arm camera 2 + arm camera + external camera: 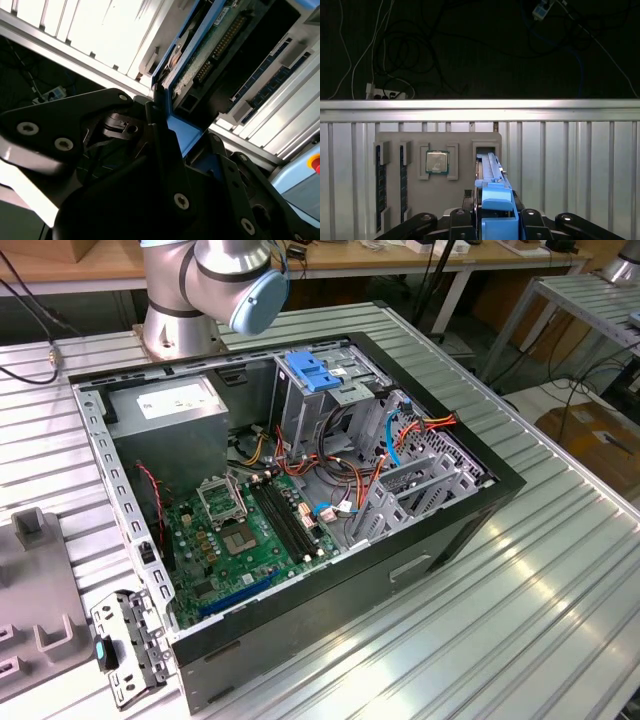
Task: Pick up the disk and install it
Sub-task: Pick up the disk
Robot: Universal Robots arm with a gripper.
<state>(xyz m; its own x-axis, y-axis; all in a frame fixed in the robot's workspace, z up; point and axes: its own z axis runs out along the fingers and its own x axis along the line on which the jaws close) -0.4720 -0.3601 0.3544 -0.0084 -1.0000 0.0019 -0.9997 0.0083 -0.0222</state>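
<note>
The disk point(489, 172) stands on edge between my fingers, its blue side rail point(496, 200) towards the camera. In the first wrist view my gripper point(492, 212) is shut on the disk, over the narrow slot point(485, 149) of a grey parts tray point(455, 142). I cannot tell whether the disk's far end still sits in that slot. The second wrist view shows the disk's green circuit board point(212, 47) and blue rail point(182, 131), with a dark finger point(156, 127) pressed against the rail. The open computer case point(300, 490) lies on the table, with a drive cage point(330, 400) inside.
The tray holds a processor chip point(437, 162) and memory sticks point(381, 175), and sits near the ribbed aluminium table's edge point(480, 105). In the exterior view the tray point(30, 580) is at the left, with a metal bracket point(125, 645) beside it. The arm's base point(180, 320) stands behind the case.
</note>
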